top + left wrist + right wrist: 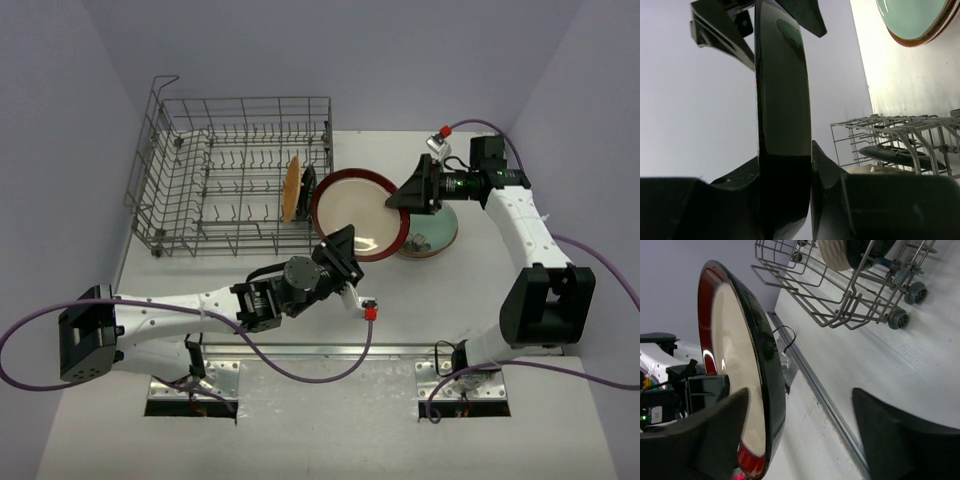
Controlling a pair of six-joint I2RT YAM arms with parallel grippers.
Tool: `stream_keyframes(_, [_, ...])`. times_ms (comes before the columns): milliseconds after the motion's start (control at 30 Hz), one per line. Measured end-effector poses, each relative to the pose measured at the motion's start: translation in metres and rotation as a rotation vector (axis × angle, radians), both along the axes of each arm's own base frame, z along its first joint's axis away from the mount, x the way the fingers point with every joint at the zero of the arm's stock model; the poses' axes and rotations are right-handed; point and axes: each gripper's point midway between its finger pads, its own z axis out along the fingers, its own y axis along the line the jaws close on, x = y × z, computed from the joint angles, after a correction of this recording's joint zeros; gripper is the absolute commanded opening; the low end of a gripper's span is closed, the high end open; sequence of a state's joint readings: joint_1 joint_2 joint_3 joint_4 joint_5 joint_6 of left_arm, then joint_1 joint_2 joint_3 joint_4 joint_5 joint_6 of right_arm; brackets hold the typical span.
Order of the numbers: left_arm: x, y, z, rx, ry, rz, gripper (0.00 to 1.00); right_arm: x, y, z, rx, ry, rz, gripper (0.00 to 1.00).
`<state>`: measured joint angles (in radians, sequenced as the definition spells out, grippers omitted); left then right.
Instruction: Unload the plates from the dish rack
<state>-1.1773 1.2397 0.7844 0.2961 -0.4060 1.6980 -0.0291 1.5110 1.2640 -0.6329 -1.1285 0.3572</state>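
My left gripper (343,247) is shut on the near rim of a red-rimmed plate (360,212) with a cream inside, and holds it tilted above the table, right of the dish rack (200,170). In the left wrist view the plate (782,90) shows edge-on, clamped in my left gripper (786,156). My right gripper (402,194) is open, with the plate's far rim (747,365) between its jaws, close to the left finger (705,435). An orange-brown plate (291,188) and a small black plate (308,184) stand in the rack. A pale green plate (432,225) lies on a brown-rimmed one.
The rack fills the back left of the table, with a raised wire loop (165,82) at its far corner. The stacked plates lie just right of the held plate, under my right arm. The table's near metal edge (320,350) runs below the left arm.
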Motion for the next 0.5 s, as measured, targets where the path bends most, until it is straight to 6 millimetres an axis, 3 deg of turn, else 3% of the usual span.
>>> stream_keyframes(33, [0.000,-0.001,0.000,-0.002,-0.001,0.002,0.00,0.001,0.001,-0.004,-0.001,0.010,0.004,0.59])
stream_keyframes(100, [0.002,-0.002,-0.003,0.000,0.001,0.009,0.00,0.000,0.002,-0.011,0.005,0.033,0.013,0.50])
stream_keyframes(300, [0.004,-0.005,-0.018,0.017,0.031,0.024,0.00,-0.007,0.004,-0.015,0.027,0.055,0.029,0.09])
stream_keyframes(367, [0.005,-0.005,-0.019,0.008,0.037,0.031,0.00,-0.007,0.005,-0.014,0.040,0.057,0.034,0.00])
stream_keyframes(500, [0.005,-0.004,-0.018,-0.008,0.042,0.044,0.05,-0.010,0.005,-0.012,0.068,0.067,0.042,0.00])
